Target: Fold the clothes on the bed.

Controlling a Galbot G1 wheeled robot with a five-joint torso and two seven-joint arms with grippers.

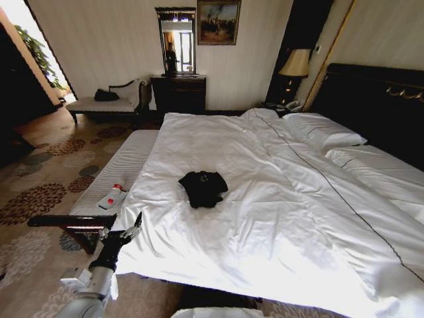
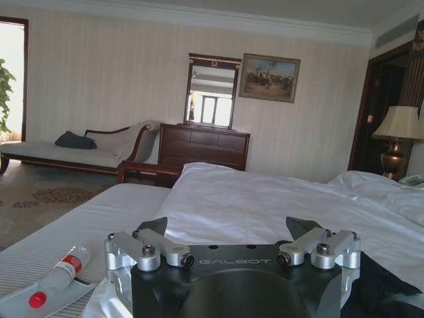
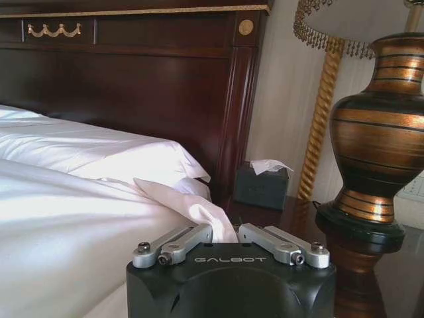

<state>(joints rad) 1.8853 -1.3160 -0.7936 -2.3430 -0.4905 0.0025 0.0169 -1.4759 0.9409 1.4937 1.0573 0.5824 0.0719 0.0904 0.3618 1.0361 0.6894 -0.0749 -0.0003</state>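
Note:
The clothes, one black T-shirt (image 1: 203,187), lie bunched in a small heap on the white duvet near the middle of the bed (image 1: 278,218). My left gripper (image 1: 127,231) hovers open at the bed's near left corner, well short of the shirt and to its left. In the left wrist view the left gripper (image 2: 228,228) has its dark fingers spread wide with nothing between them, over the white bedding (image 2: 252,199). The right gripper (image 3: 225,233) is shut beside the bed's head end, close to a white sheet corner (image 3: 192,205) and the dark headboard (image 3: 132,86).
A grey striped bench (image 1: 122,169) lies along the bed's left side, with a white red-capped bottle (image 1: 112,195) on it. A dark dresser (image 1: 177,93) and a chaise (image 1: 106,103) stand by the far wall. On the nightstand are a lamp (image 3: 377,152) and a tissue box (image 3: 262,185).

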